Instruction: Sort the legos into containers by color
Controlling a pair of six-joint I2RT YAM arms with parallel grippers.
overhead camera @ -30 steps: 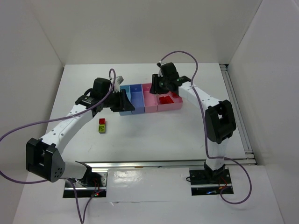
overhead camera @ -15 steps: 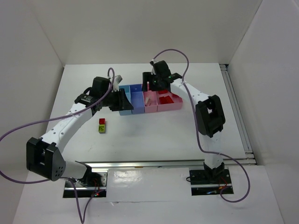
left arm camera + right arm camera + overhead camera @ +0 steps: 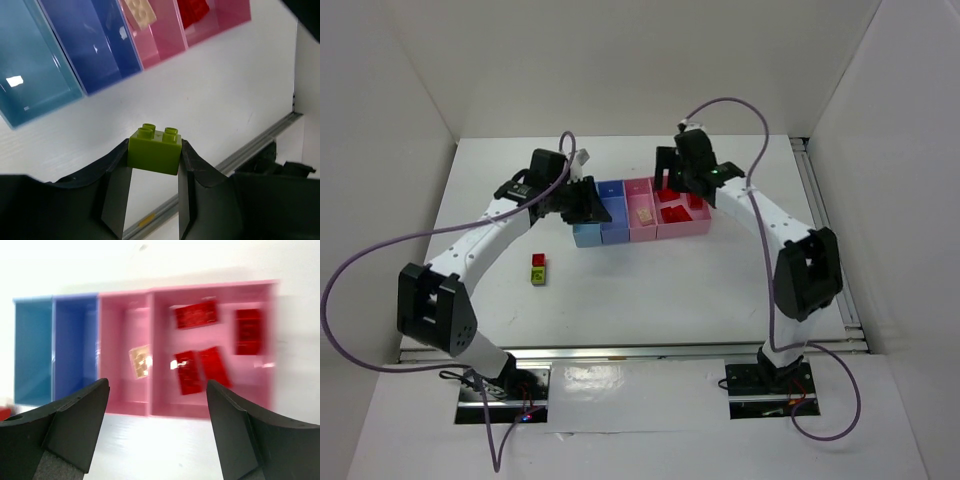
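Nearest you, left of the desk's middle, a tiny red plastic brick and a tiny yellow-green plastic brick sit touching on the white desk. Further back, your left gripper is squeezed tight on another yellow-green brick with round bumps on top. It hangs by the light blue plastic bin at the left end of four joined bins and hides part of it from above. Next come a dark blue bin, then a thin pink bin with one pale peach brick, then a wide pink bin with four red bricks. Your right gripper hangs over the pink bins, fingers wide apart, holding nothing.
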